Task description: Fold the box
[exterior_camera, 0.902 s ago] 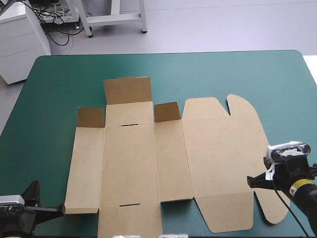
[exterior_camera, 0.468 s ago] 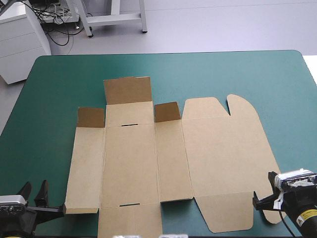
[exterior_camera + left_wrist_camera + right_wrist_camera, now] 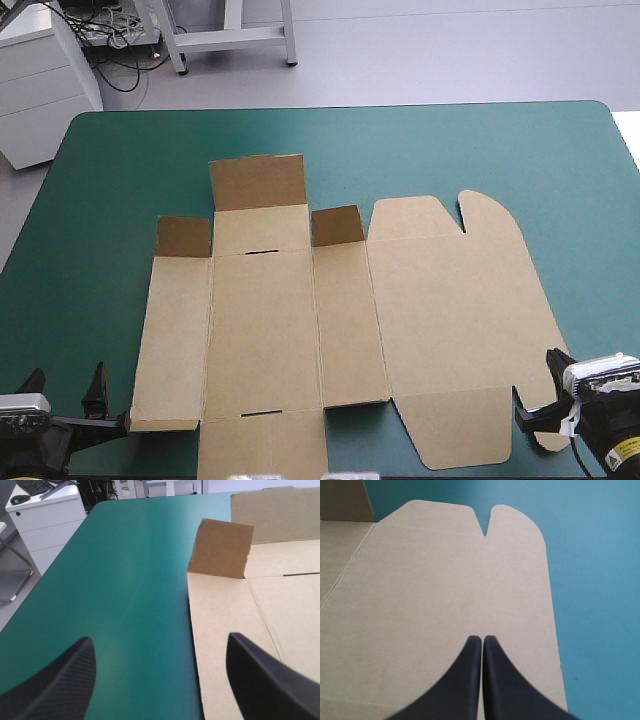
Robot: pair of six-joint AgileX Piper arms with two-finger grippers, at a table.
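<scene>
The brown box [image 3: 330, 320] lies as a flat cut sheet on the teal-green cover, with three small far flaps standing up, the widest [image 3: 257, 182] at the back. My left gripper [image 3: 66, 386] is at the sheet's near left corner, open. In the left wrist view its fingers [image 3: 160, 639] straddle the left panel's outer edge [image 3: 235, 615], with a raised flap [image 3: 222, 547] ahead. My right gripper [image 3: 552, 366] is shut at the near right corner. In the right wrist view its joined tips [image 3: 482, 638] hover over the rounded lid panel [image 3: 430, 580], holding nothing.
Bare teal-green cover [image 3: 450, 150] stretches beyond the box's far side and along its left [image 3: 125, 580]. A white drawer cabinet [image 3: 40, 80] stands off the table's far left corner.
My left gripper has opened from shut, its fingers spreading apart. My right gripper, still shut, has drawn back along the lid toward the table's near edge. The box has not moved.
</scene>
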